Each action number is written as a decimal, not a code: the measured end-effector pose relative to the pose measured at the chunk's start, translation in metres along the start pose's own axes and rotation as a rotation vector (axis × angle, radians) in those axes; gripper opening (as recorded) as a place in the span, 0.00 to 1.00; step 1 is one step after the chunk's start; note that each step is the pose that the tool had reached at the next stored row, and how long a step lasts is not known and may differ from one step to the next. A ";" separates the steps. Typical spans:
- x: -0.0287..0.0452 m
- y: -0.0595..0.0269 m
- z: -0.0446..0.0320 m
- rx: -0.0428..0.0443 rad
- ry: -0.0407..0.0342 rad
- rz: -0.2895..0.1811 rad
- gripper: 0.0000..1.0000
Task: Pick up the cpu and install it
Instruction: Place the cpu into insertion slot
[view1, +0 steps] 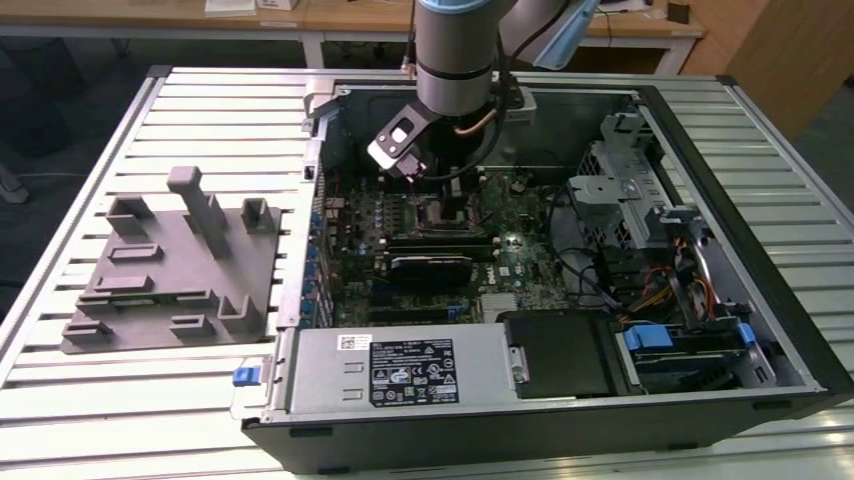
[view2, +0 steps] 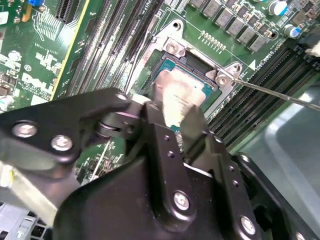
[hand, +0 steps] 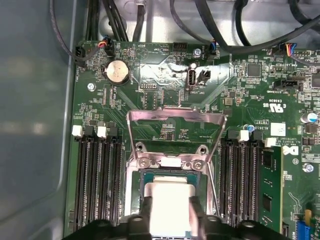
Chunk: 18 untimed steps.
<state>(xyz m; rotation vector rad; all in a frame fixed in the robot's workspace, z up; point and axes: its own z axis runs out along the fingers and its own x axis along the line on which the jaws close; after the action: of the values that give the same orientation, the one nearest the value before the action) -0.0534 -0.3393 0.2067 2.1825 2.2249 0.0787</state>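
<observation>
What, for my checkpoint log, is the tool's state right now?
The tool is closing on the cpu, at the socket.

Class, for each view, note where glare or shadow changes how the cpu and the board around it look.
First wrist view: glare washes the cpu almost white on top. Second wrist view: a softer pale sheen lies on it, and its teal edge is visible. Exterior view: the socket beneath the arm sits in dark shade, while a small bright glint shows on the motherboard.
</observation>
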 end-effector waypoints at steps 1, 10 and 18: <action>0.0000 0.0001 -0.0009 0.0000 0.0000 0.000 0.42; 0.0002 0.0006 -0.0112 0.0003 -0.0001 0.000 0.11; 0.0003 0.0009 -0.0165 0.0007 0.0000 0.000 0.11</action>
<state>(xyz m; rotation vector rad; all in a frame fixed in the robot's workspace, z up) -0.0534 -0.3392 0.2232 2.1829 2.2252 0.0779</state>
